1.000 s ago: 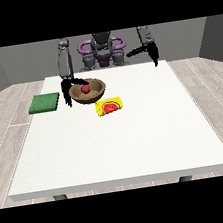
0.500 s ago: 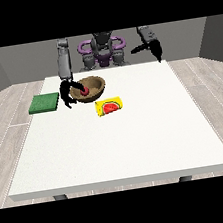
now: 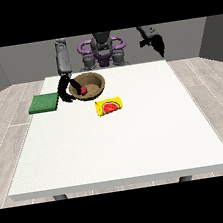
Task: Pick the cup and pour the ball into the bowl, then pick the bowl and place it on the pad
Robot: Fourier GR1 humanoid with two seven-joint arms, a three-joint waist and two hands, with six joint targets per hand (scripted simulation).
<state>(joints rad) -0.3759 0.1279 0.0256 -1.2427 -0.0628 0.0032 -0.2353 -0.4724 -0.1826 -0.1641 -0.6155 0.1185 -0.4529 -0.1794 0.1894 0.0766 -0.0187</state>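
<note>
Hand at the view's left point(image 3: 65, 88) grips the rim of the round brown wooden bowl point(image 3: 93, 84).

Its fingers curl over the bowl's near-left edge; a small red ball point(image 3: 83, 89) sits inside. The yellow cup with a watermelon print point(image 3: 109, 106) lies on its side on the white worktop point(image 3: 118, 143), just in front of the bowl. The flat green square pad point(image 3: 43, 103) lies left of the bowl. The hand at the view's right point(image 3: 155, 42) hangs raised above the far edge, fingers drooping and holding nothing.
</note>
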